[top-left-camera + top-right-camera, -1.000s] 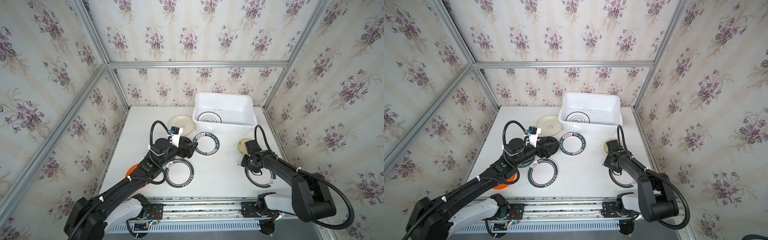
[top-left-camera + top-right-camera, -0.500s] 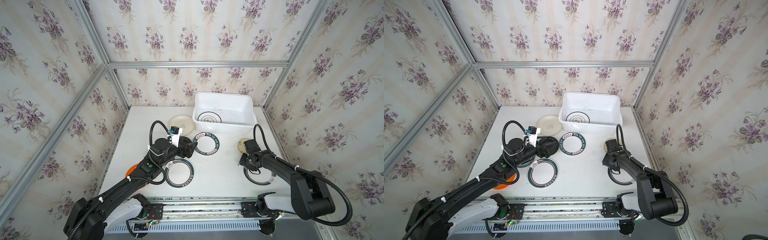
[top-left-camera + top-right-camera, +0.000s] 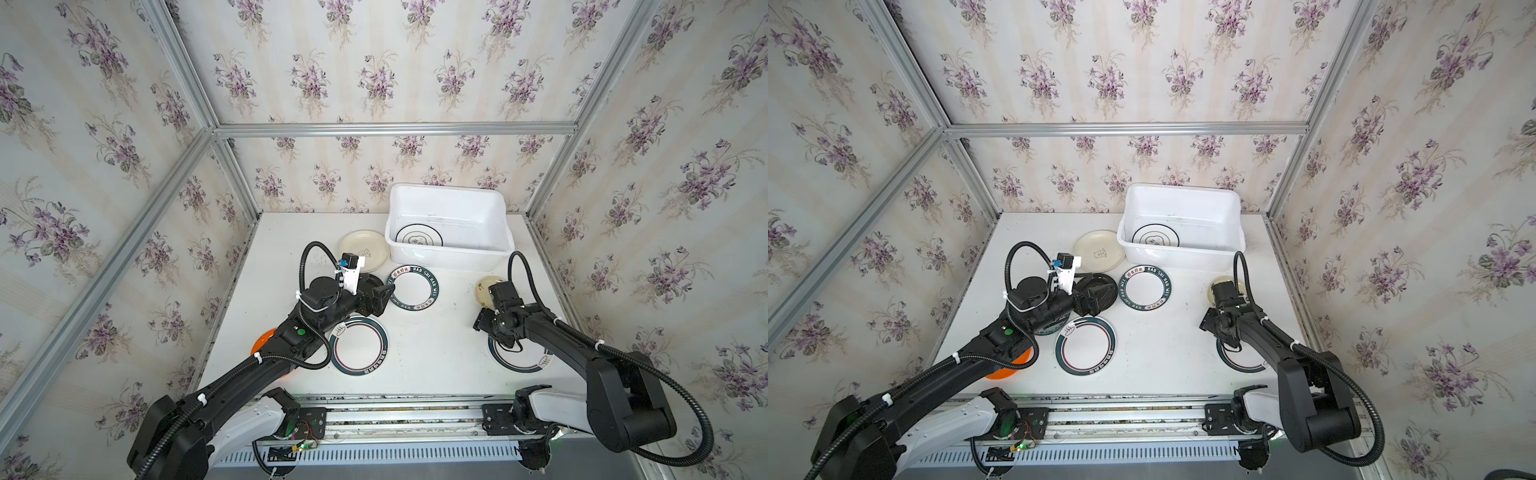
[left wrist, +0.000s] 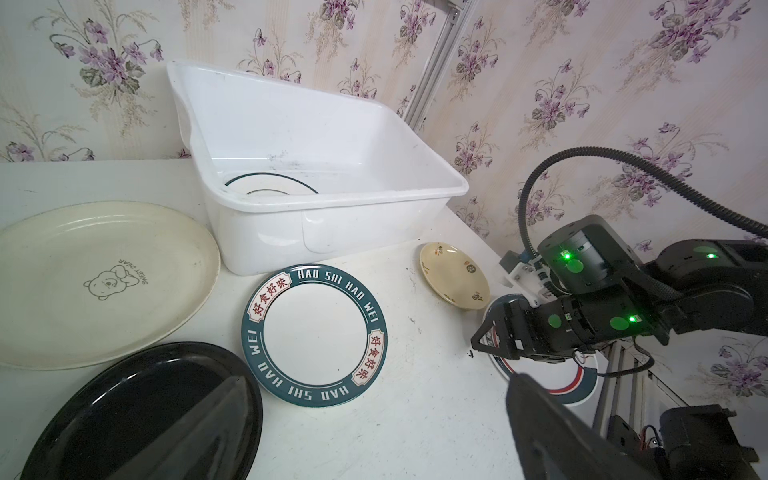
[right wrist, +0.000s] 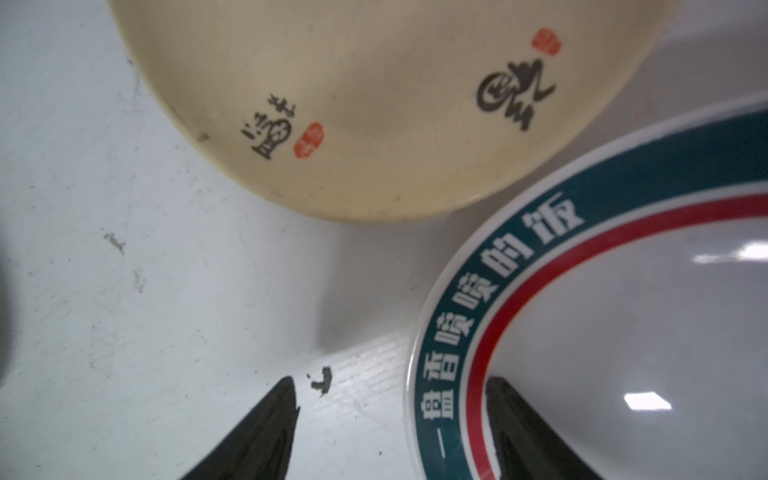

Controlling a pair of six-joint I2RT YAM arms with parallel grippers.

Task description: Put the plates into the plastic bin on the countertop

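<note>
One plate (image 3: 419, 239) lies in the plastic bin (image 3: 449, 195); the rest are on the worktop (image 3: 436, 340)
Your right claw (image 5: 392, 386) stands apart across the rim of the teal-and-red ringed plate (image 5: 623, 332), one finger inside it and one outside, just beside the pale yellow plate (image 5: 374, 104). Your left claw (image 3: 384, 293) is wide and empty over the black plate (image 4: 124, 415)

One plate (image 3: 419, 240) lies inside the bin (image 3: 449, 261).

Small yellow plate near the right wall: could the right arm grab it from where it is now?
Probably yes. The pale yellow plate lies uncovered just ahead of the open right gripper, which straddles the rim of the teal-ringed plate; only bare countertop lies between.
</note>
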